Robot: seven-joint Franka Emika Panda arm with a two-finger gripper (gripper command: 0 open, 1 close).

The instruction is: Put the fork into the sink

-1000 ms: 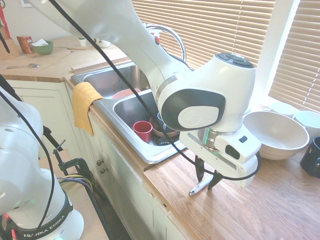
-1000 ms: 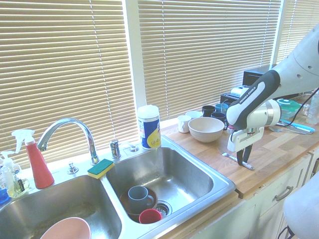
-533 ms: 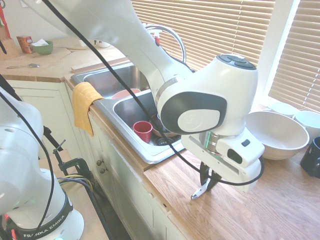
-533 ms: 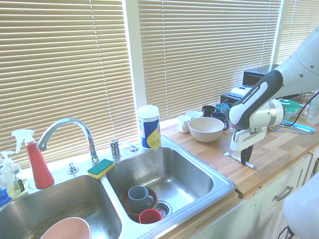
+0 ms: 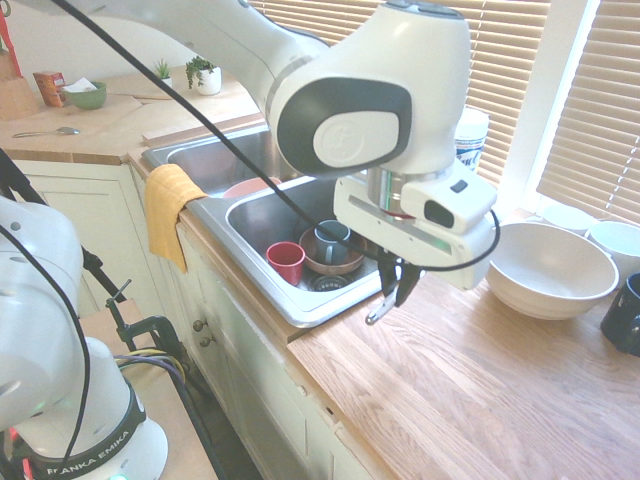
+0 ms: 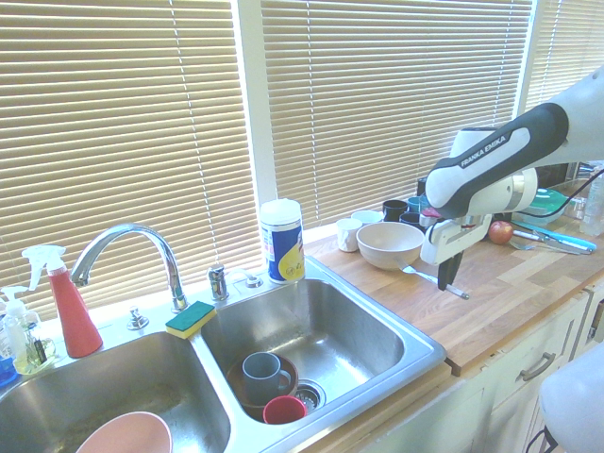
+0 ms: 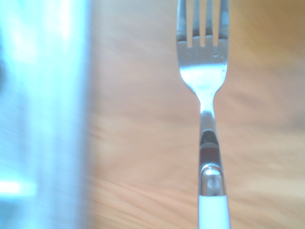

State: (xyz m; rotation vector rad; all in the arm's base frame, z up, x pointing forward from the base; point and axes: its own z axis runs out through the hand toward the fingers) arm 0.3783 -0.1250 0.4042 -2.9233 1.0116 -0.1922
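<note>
"Two basins in that sink (image 6: 411, 345), right? What's going on from the left, going by the second exterior view?"

"Red spray bottle (image 6: 75, 319) first, then a pink bowl (image 6: 127, 437) down in the left basin. Next there's the curved chrome faucet (image 6: 156, 236), plus a green and yellow sponge (image 6: 191, 319) on the divider."

"And the other basin?"

"Blue-grey mug (image 6: 262, 379) sitting in a brown bowl (image 6: 293, 373), with a red cup (image 6: 284, 410) beside them. Behind that basin is a tub with a blue and yellow label (image 6: 282, 250). Then you hit the table (image 6: 514, 283), with a big whitish bowl (image 6: 390, 247) on it."

"OK but where's the fork (image 6: 458, 291)?"

"Up in the air over the table, near the sink, so not in it. The claw (image 6: 445, 286) is pinched shut on its white handle, tines out toward the big bowl's side in that view. Past the claw, farther right, there's a reddish apple (image 6: 501, 232)."
</note>
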